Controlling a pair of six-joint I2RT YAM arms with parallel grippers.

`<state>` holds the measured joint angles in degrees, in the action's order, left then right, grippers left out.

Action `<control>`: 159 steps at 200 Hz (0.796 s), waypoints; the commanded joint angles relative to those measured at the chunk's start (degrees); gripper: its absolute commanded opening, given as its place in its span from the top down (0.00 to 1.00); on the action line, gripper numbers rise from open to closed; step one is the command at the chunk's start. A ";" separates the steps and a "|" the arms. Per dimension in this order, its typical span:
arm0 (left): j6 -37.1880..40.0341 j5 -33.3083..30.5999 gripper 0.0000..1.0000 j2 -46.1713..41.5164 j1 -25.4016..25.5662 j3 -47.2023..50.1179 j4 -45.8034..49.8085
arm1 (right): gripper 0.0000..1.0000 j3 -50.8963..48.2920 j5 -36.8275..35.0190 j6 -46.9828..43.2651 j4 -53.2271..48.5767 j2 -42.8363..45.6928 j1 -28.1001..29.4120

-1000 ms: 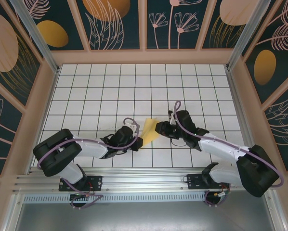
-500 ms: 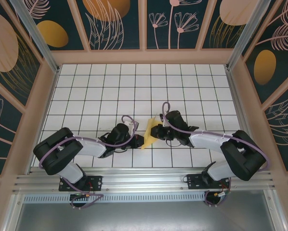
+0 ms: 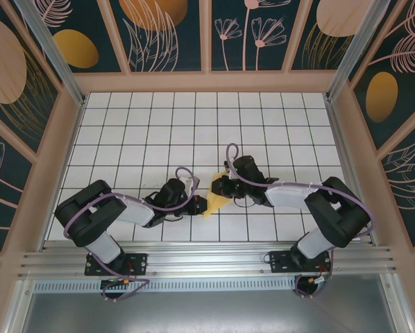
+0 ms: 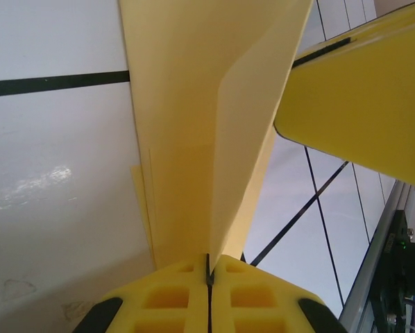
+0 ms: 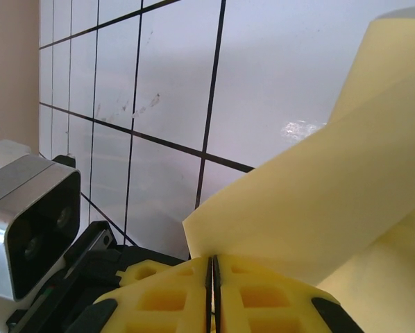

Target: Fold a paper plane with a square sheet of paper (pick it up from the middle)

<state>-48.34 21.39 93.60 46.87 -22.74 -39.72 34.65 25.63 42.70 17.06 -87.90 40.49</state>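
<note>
Bright even light; glare patch on white tiles (image 4: 34,187); paper (image 4: 193,104) soft-focus close to lens; overhead sharp.

Robot lab test cell, not a home or a shop: left arm (image 3: 128,211) and right arm (image 3: 291,195) are bolted to an aluminium rail (image 3: 207,258) at the near edge of a white desk (image 3: 159,118) ruled with a black grid. It's boxed in by pale wood-framed wall panels (image 3: 166,35) printed with leaf and flower art, plus metal corner posts (image 3: 51,47). The right wrist view also catches a silver camera module (image 5: 27,215) mounted on the other arm.
</note>
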 commanded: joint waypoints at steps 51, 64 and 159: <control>-1.06 2.69 0.90 4.23 -0.45 -0.29 -2.28 | 0.86 2.16 -0.31 0.05 2.70 -5.49 -0.93; -1.10 2.46 0.90 4.29 -0.45 -0.13 -2.22 | 0.86 2.39 -0.01 -0.07 2.97 -6.32 -1.29; 0.38 3.28 0.92 5.94 -0.41 -2.52 1.72 | 0.84 0.36 -4.08 0.54 1.48 -1.98 -1.74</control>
<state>-48.95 24.51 96.90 46.22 -23.68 -41.25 36.16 23.86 42.72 17.72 -94.80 39.05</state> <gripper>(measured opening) 0.095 0.155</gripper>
